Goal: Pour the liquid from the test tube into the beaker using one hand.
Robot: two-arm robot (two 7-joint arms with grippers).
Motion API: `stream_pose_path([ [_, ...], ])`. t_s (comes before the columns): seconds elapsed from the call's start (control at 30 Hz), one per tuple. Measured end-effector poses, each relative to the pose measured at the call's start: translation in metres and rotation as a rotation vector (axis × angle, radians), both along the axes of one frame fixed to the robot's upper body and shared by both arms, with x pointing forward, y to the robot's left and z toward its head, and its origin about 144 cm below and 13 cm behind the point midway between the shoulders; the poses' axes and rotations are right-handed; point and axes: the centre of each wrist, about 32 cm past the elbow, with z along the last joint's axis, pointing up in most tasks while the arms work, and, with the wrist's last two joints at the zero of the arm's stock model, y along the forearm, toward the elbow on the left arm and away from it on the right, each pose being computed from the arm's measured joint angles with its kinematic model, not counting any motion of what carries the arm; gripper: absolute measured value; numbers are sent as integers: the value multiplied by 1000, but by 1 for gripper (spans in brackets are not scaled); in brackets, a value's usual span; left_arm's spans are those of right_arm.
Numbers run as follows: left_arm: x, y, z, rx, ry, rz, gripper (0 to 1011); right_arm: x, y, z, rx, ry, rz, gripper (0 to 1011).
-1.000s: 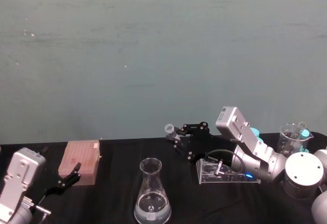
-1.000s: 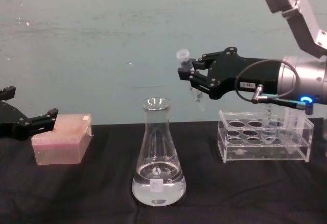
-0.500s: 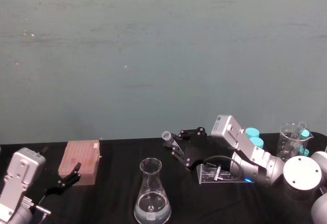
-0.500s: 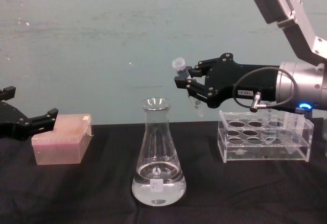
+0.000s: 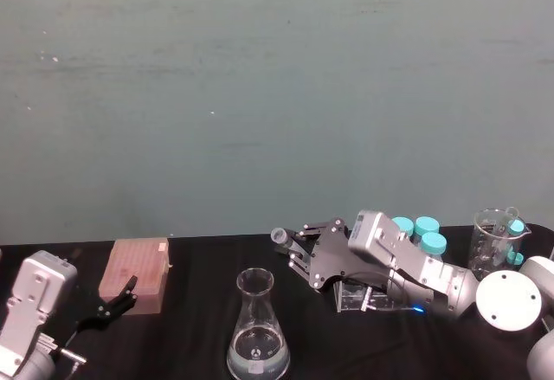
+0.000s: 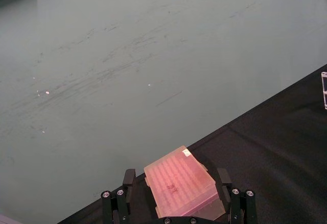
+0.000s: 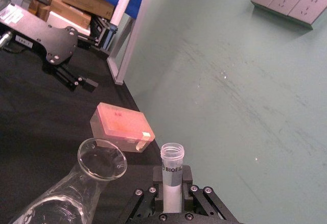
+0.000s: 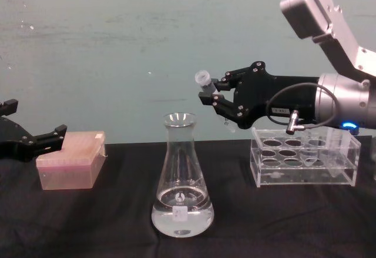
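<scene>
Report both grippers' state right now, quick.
Left gripper: open, holding nothing.
Right gripper: closed on the test tube.

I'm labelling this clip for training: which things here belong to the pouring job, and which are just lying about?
In the job: test tube, shut in the right gripper; beaker with clear liquid in its base.
Lying about: pink box near the open, idle left gripper; clear tube rack; teal-capped tubes; spouted glass vessel.
</scene>
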Motion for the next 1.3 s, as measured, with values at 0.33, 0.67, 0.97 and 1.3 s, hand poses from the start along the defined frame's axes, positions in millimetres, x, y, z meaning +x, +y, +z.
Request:
stream_pose_path([
  [0.33,0,0,0,0,0,0,1000,-3,5,-1,-54,-79,-2,198],
  [0.67,0,0,0,0,0,0,1000,-7,6,-1,-101,-169,-4,198],
  [0.97,0,0,0,0,0,0,1000,-9,8,0,-130,-235,1,198],
  [1.3,0,0,0,0,0,0,1000,-13,9,0,-165,-310,6,198],
])
